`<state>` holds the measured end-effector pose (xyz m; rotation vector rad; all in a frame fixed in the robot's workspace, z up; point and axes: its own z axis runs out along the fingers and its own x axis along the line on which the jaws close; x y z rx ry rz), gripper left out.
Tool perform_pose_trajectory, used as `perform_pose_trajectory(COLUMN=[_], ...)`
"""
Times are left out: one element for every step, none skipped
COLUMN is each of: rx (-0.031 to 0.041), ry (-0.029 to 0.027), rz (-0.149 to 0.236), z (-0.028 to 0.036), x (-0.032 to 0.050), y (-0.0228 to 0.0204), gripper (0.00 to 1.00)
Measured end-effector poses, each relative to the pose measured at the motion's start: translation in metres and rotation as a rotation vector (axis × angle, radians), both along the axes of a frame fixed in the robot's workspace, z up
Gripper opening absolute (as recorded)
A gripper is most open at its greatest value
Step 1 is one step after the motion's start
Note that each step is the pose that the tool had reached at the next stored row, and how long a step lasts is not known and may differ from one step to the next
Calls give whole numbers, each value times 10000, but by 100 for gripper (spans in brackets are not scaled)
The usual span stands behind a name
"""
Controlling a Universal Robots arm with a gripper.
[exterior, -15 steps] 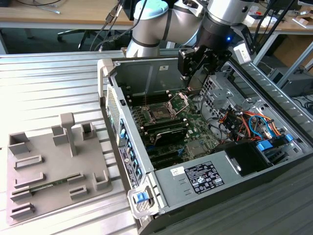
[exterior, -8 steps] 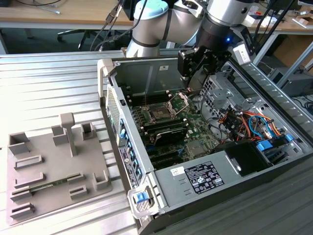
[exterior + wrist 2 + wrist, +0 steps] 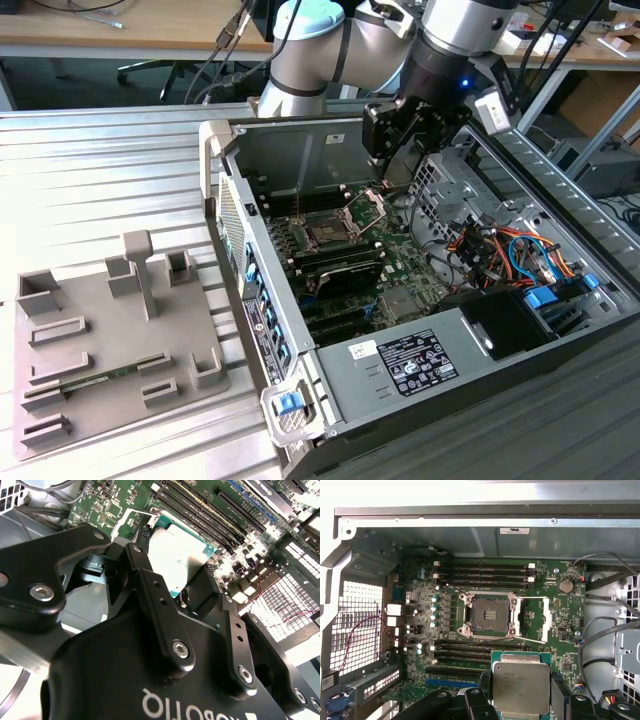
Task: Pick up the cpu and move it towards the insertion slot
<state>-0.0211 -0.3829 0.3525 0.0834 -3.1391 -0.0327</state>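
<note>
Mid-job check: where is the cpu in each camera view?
Exterior view: hidden within the gripper, above the motherboard.
First wrist view: the cpu, silver top showing, sits between the fingers.
Second wrist view: the cpu is the pale square beyond the fingers.
Shared landmark: the black memory slots.
</note>
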Motion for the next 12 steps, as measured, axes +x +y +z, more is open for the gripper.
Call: perform_pose_trajectory(rx=[0, -1, 0, -1, -1, -2, -1, -1, -1, -1, 0, -1], ry=[0, 0, 0, 0, 0, 1, 1, 0, 0, 0, 0, 1], rz=[0, 0, 0, 0, 0, 0, -1, 0, 0, 0, 0, 0], z=[-3, -5, -8, -11, -13, -15, -18, -20, -22, -25, -27, -28], x=[0, 0, 0, 0, 0, 0, 0, 0, 0, 0, 0, 0], y=[1, 2, 3, 4, 4, 5, 5, 5, 5, 5, 5, 5], gripper=[55, 55, 55, 55, 55, 55, 55, 55, 55, 55, 55, 55])
